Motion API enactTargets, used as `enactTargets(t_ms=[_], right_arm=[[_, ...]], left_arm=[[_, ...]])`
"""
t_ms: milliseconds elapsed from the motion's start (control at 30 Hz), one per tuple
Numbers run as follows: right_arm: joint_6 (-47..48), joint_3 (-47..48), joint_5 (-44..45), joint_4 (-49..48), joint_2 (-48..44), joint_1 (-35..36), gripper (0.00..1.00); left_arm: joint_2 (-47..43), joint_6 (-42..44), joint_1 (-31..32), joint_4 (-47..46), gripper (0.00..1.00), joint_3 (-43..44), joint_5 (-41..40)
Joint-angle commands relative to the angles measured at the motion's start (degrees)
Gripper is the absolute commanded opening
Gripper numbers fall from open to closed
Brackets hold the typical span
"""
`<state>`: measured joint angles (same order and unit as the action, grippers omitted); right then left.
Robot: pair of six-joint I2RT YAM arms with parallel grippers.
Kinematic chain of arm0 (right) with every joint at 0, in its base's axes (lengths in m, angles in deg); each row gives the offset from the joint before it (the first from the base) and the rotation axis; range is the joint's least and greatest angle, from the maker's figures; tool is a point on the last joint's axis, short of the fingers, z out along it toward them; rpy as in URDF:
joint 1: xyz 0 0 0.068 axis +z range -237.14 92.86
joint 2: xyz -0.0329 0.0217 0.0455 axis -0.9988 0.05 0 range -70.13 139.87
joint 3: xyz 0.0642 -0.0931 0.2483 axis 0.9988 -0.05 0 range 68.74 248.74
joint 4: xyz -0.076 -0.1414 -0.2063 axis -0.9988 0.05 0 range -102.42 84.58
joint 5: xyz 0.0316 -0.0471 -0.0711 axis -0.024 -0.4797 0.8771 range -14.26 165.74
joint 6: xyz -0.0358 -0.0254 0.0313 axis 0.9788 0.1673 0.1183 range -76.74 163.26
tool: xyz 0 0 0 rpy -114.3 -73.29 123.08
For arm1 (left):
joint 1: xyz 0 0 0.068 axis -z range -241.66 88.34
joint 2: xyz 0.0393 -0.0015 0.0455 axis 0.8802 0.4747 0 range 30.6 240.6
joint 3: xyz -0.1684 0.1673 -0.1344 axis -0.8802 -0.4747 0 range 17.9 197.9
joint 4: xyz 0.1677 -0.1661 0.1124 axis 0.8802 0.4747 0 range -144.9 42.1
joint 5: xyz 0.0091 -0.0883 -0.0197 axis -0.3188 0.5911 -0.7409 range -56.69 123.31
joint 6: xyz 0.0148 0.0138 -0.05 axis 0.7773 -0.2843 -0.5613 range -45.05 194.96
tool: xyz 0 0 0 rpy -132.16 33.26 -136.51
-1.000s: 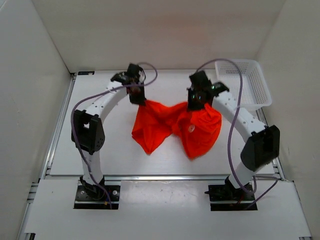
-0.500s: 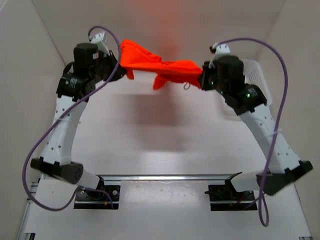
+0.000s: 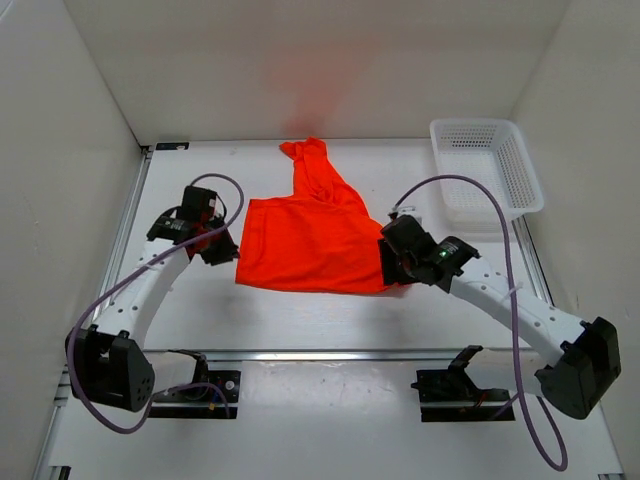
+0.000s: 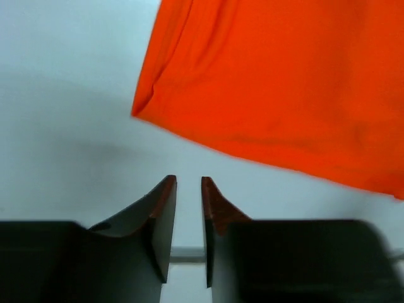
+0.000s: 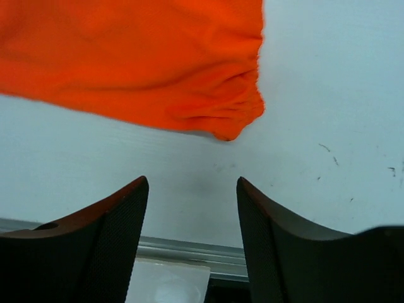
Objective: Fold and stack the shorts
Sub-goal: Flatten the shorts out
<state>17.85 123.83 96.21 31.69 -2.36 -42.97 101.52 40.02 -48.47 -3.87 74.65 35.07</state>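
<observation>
Top external view, nearest first: both arm bases sit bolted at the near edge, and from them the arms reach low over the white table [image 3: 300, 320]. The left gripper [image 3: 218, 246] hovers just off the left edge of the shorts [image 3: 310, 240], and the right gripper [image 3: 392, 270] sits at their near right corner. The left wrist view shows the left gripper [image 4: 188, 183] with its jaws only a narrow slit apart and nothing between them; bare table shows through the gap. The near left corner of the shorts [image 4: 284, 82] lies ahead of the fingertips, clear of them. In the right wrist view the right gripper [image 5: 192, 186] has its jaws spread wide and empty. A gathered, puckered corner of the shorts [image 5: 126, 57] lies on the table just beyond the gap without touching either finger. The orange-red shorts rest spread fairly flat in the middle of the table between the two grippers. Their near edge runs roughly straight from left to right, and a narrower part of the cloth reaches away toward the far edge. A purple cable [image 3: 470, 185] loops up from the right arm. Farthest off, a white mesh basket [image 3: 487, 170] stands at the far right corner, well apart from the shorts.
</observation>
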Motion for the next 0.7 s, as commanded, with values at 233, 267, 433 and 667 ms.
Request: enactTargets(t_ms=[233,267,433,667], right_arm=[[-11.49,-0.12,-20.77,2.83,-0.71,-23.73,0.22],[-12.64,-2.42,-25.95,-1.1,-1.58,-25.69,0.23],[-19.93,-13.07,-43.74,-10.89,-5.1,-33.25,0.73],[-25.82,-19.93,-51.93,-18.09,-3.87,-38.88,0.87]], left_arm=[[6.5,-3.64,-4.58,-3.21,0.16,0.3,4.82],[7.3,-3.65,-4.58,-4.43,0.27,-0.67,5.88],[11.78,-5.58,-4.58,-9.27,1.0,-4.46,9.75],[20.91,-6.11,-4.58,-14.2,1.0,-5.07,10.28]])
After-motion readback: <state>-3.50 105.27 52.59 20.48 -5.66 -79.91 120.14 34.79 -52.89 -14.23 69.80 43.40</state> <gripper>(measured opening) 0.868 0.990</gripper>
